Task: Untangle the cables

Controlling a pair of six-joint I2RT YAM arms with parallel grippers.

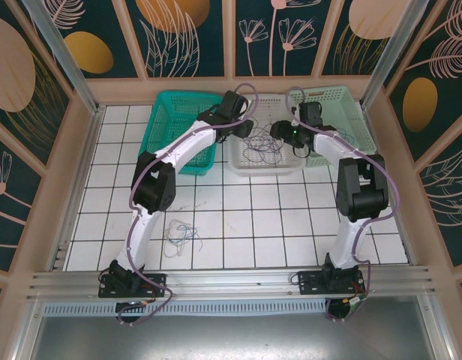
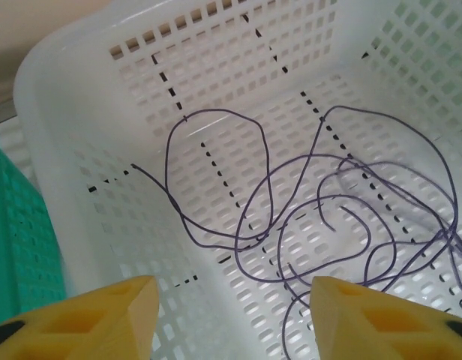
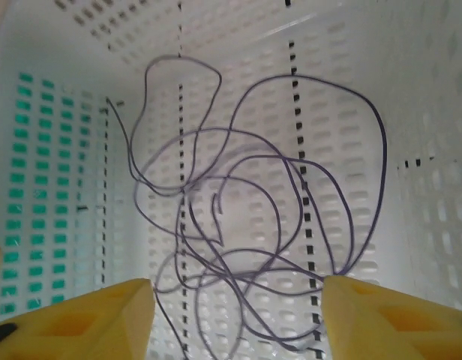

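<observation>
A tangle of thin dark purple cables point(image 1: 262, 148) lies in loose loops on the floor of the white basket point(image 1: 238, 166) at the back middle. My left gripper point(image 1: 244, 129) hangs open over the basket's left part; in the left wrist view its yellow fingers point(image 2: 118, 319) stand wide apart above the cables point(image 2: 216, 111), touching nothing. My right gripper point(image 1: 280, 133) is open over the right part. In the right wrist view several strands of the cables point(image 3: 384, 157) run between its fingertips point(image 3: 366, 319), and one strand meets the right tip.
A teal basket point(image 1: 178, 127) stands left of the white one and a pale green basket point(image 1: 343, 112) right of it. A second small bundle of pale and blue cables point(image 1: 180, 232) lies on the white tiled table near the left arm.
</observation>
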